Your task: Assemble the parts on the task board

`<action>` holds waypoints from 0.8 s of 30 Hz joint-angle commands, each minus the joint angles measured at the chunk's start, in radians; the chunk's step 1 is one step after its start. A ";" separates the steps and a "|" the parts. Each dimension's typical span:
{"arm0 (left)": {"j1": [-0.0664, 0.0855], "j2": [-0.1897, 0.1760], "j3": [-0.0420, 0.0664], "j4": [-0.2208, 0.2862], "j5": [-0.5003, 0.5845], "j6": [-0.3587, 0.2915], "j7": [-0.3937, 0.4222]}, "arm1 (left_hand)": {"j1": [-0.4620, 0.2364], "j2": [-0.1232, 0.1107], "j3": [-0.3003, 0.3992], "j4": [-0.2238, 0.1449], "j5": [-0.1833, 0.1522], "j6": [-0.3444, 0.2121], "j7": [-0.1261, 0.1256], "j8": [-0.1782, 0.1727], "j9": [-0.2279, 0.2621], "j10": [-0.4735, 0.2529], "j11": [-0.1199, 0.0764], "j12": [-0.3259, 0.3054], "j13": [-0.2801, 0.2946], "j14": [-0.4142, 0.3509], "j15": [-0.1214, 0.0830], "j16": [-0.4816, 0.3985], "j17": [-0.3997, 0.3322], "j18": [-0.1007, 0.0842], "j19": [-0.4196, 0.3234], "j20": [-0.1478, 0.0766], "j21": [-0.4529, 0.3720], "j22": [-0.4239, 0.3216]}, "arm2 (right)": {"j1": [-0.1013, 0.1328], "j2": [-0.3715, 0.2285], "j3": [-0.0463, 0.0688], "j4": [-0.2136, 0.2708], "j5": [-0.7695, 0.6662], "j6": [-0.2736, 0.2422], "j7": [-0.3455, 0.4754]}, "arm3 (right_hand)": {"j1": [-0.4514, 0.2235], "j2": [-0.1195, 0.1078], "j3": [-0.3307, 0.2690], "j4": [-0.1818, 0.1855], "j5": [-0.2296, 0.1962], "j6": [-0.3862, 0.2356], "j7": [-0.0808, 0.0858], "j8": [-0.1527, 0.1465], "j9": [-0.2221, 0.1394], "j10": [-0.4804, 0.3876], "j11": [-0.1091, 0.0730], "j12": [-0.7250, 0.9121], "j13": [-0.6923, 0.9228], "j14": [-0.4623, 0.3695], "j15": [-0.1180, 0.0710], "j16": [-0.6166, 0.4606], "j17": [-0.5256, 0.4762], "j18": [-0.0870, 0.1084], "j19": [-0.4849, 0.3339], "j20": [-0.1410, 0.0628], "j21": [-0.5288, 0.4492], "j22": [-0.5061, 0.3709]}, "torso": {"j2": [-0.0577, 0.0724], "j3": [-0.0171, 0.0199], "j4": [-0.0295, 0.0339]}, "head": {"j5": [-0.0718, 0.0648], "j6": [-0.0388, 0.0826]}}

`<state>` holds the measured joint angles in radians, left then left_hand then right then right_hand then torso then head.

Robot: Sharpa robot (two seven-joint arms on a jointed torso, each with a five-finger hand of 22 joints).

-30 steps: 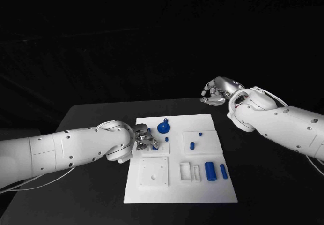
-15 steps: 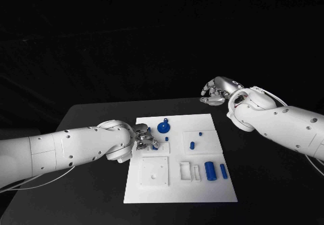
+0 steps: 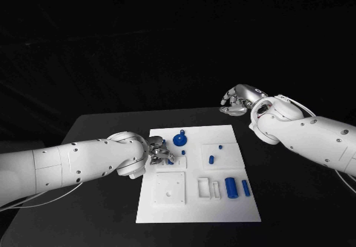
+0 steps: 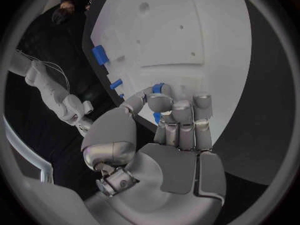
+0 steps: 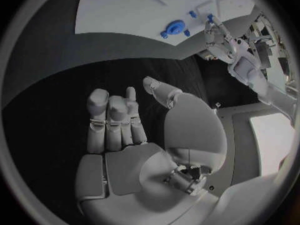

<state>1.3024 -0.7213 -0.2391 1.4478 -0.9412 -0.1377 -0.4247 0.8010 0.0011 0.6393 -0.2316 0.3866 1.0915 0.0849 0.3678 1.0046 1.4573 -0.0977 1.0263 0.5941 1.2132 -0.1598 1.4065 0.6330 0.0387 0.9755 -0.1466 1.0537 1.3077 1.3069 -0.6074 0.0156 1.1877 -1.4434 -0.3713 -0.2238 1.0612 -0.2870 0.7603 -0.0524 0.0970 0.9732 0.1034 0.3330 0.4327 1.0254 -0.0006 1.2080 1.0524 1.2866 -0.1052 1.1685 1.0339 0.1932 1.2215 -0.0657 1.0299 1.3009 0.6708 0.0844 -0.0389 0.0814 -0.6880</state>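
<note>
The white task board (image 3: pixel 223 211) lies in the middle of the black table. My left hand (image 3: pixel 158 152) is low over the board's left side and pinches a small blue part (image 4: pixel 157 88) between thumb and a finger, right above a raised white block (image 3: pixel 176 163). On the board lie a round blue knob (image 3: pixel 179 139), small blue pegs (image 3: pixel 211 160) and a blue cylinder (image 3: pixel 231 187) beside a thinner rod (image 3: pixel 245 188). My right hand (image 3: pixel 238 100) hangs high beyond the board's far right corner, fingers curled in and nothing in them (image 5: pixel 115 120).
A square white block (image 3: pixel 170 189) with holes and a slotted white piece (image 3: pixel 208 188) sit on the board's near half. Black table (image 3: pixel 96 134) surrounds the board on all sides. My left forearm (image 3: pixel 74 164) crosses the table's left part.
</note>
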 commanded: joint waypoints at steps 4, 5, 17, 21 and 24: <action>-0.002 0.005 -0.001 0.002 0.001 0.028 0.005 | -0.003 0.012 0.002 0.005 -0.006 0.192 -0.118 0.005 0.002 -0.045 -0.037 0.004 -0.002 0.027 -0.054 0.005 -0.002 0.014 -0.009 -0.130 0.007 -0.001 | 0.001 0.002 0.001 -0.001 -0.002 0.013 0.003 | -0.004 -0.006 -0.006 0.001 0.009 0.004 0.009 -0.007 -0.001 -0.008 0.002 -0.006 -0.002 -0.006 -0.002 -0.003 0.000 0.069 -0.005 -0.001 -0.005 0.001 | 0.000 0.0001 -0.0003 | 0.000 -0.002; -0.002 0.005 -0.001 0.002 0.001 0.028 0.005 | -0.003 0.013 0.002 0.005 -0.007 0.192 -0.117 0.004 0.002 -0.045 -0.037 0.005 -0.002 0.027 -0.054 0.005 -0.002 0.014 -0.009 -0.130 0.007 -0.001 | 0.001 0.003 0.001 -0.001 -0.002 0.014 0.004 | -0.004 -0.006 -0.006 0.001 0.010 0.004 0.009 -0.007 -0.001 -0.008 0.002 -0.006 -0.002 -0.006 -0.002 -0.003 0.000 0.069 -0.005 -0.001 -0.005 0.001 | 0.000 0.0002 -0.0001 | 0.000 -0.002; -0.002 0.007 -0.001 -0.003 0.001 0.032 0.003 | -0.012 0.001 -0.002 0.026 -0.104 0.194 -0.118 0.004 -0.008 -0.048 -0.038 0.013 -0.007 0.024 -0.054 0.010 -0.009 0.016 -0.014 -0.129 0.014 -0.008 | 0.001 0.005 0.001 -0.003 -0.001 0.016 0.004 | -0.005 -0.005 -0.006 0.002 0.012 0.004 0.009 -0.007 -0.001 -0.008 0.002 -0.006 -0.002 -0.006 -0.002 -0.003 0.000 0.069 -0.005 0.000 -0.005 0.001 | 0.000 0.0001 0.0001 | 0.000 -0.002; -0.002 0.008 -0.001 -0.005 0.001 0.032 0.001 | -0.015 -0.010 -0.004 0.039 -0.155 0.194 -0.118 0.005 -0.012 -0.050 -0.038 0.016 -0.011 0.023 -0.055 0.012 -0.012 0.018 -0.016 -0.130 0.017 -0.012 | 0.001 0.005 0.001 -0.003 -0.001 0.016 0.004 | -0.005 -0.005 -0.007 0.002 0.012 0.004 0.009 -0.007 -0.001 -0.008 0.002 -0.006 -0.002 -0.006 -0.002 -0.003 0.000 0.069 -0.005 0.000 -0.005 0.001 | 0.000 0.0003 0.0001 | -0.001 -0.003; -0.002 0.008 -0.001 -0.006 0.001 0.032 -0.001 | -0.015 -0.018 -0.005 0.042 -0.167 0.194 -0.118 0.005 -0.013 -0.050 -0.038 0.017 -0.012 0.023 -0.055 0.013 -0.014 0.018 -0.017 -0.130 0.019 -0.013 | 0.001 0.005 0.001 -0.001 -0.001 0.016 0.004 | -0.005 -0.005 -0.007 0.002 0.012 0.004 0.009 -0.007 -0.001 -0.008 0.002 -0.006 -0.002 -0.006 -0.002 -0.003 0.000 0.069 -0.005 0.000 -0.005 0.001 | 0.000 0.0002 -0.0006 | -0.001 -0.003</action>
<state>1.3031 -0.7169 -0.2386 1.4401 -0.9412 -0.1318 -0.4256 0.7858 -0.0075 0.6344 -0.1977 0.2232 1.1726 0.0336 0.3748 0.9927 1.4538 -0.0948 1.0379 0.5835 1.2291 -0.1865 1.4134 0.6204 0.0386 0.9648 -0.1431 1.0689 1.2957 1.3069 -0.6029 0.0156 1.1846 -1.4422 -0.3670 -0.2238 1.0612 -0.2870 0.7603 -0.0524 0.1056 0.9747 0.1018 0.3330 0.4327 1.0260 -0.0001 1.2080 1.0517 1.2866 -0.1052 1.1686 1.0338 0.1931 1.2232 -0.0641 1.0299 1.3009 0.6708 0.0847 -0.0390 0.0807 -0.6908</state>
